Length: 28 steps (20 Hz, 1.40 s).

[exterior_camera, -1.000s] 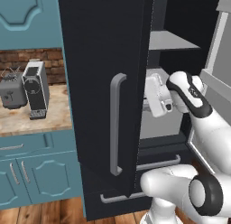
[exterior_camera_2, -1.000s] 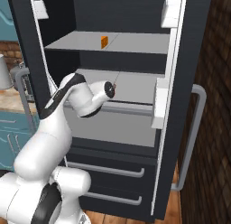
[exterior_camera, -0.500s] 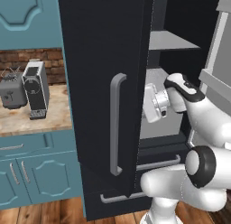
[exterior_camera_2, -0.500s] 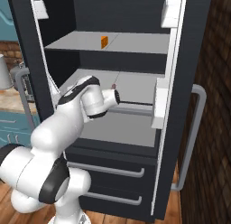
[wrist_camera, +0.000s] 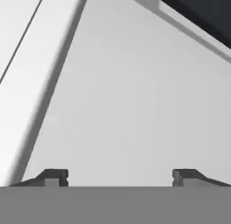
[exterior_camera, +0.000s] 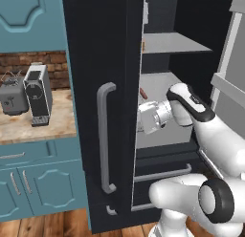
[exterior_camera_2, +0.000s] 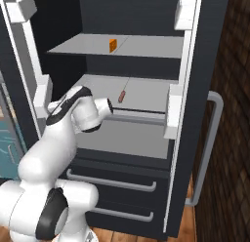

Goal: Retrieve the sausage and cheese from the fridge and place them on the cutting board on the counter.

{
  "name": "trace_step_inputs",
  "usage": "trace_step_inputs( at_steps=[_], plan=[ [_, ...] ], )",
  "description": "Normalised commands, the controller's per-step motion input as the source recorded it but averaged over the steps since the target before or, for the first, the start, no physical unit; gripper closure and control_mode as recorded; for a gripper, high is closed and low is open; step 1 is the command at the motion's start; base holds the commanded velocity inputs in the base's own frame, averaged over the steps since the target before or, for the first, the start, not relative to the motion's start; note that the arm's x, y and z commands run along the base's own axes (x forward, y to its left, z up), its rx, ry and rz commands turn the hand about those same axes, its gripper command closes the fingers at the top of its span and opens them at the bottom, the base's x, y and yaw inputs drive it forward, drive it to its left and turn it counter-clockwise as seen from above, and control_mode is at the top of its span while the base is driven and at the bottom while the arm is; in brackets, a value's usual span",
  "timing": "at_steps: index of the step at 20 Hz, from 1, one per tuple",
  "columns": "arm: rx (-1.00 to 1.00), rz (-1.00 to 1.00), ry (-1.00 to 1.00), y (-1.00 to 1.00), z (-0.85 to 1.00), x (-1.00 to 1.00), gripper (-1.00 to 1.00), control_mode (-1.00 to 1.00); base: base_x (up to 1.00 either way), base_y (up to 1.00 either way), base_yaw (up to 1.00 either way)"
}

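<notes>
The right door of the fridge (exterior_camera_2: 195,138) stands wide open, the left one only partly, and against the earlier pictures the arm has pushed the left door further open — the elbow has swung forward and the hand now sits at the inner side of that door, left of centre in the right base view; the base has not driven, since the worktop (exterior_camera: 28,128) with its coffee machine (exterior_camera: 37,93) holds the same spot at the left of the left base view. Both foods lie untouched: the cheese (exterior_camera_2: 113,45) sits on the upper shelf, upper middle of the right base view; the sausage (exterior_camera_2: 121,96) lies on the middle shelf, just right of and beyond the wrist, and its end peeps out beside the door edge in the left base view (exterior_camera: 142,93).

In the hand view the jaws (wrist_camera: 119,178) stand far apart with nothing between them — the pale inner face of the left door ahead, no sausage in sight; so the reach looks aimed, I judge, at the left door, to push it open. Nothing has reached the cutting board; the task is barely begun.
</notes>
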Motion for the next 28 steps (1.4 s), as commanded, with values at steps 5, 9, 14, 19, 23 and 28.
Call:
trace_step_inputs(
  at_steps=[5,9,14,19,23,28],
  plan=[
    [-0.03,0.17,-0.48,1.00,0.05,-0.79,-1.00,-1.00,0.00,0.00,0.00],
    [0.00,-0.03,0.03,0.22,0.50,-0.25,-1.00,-1.00,0.00,0.00,0.00],
    [-0.02,-0.20,0.30,-0.43,0.39,-0.24,-1.00,-1.00,0.00,0.00,0.00],
    [-0.10,-0.14,0.32,-0.34,0.09,0.00,-1.00,-1.00,0.00,0.00,0.00],
    [-0.48,-0.02,-0.03,-0.71,-0.38,0.10,-1.00,-1.00,0.00,0.00,0.00],
    [-0.55,-0.07,-0.25,-1.00,-0.37,0.09,-1.00,-1.00,0.00,0.00,0.00]
  ],
)
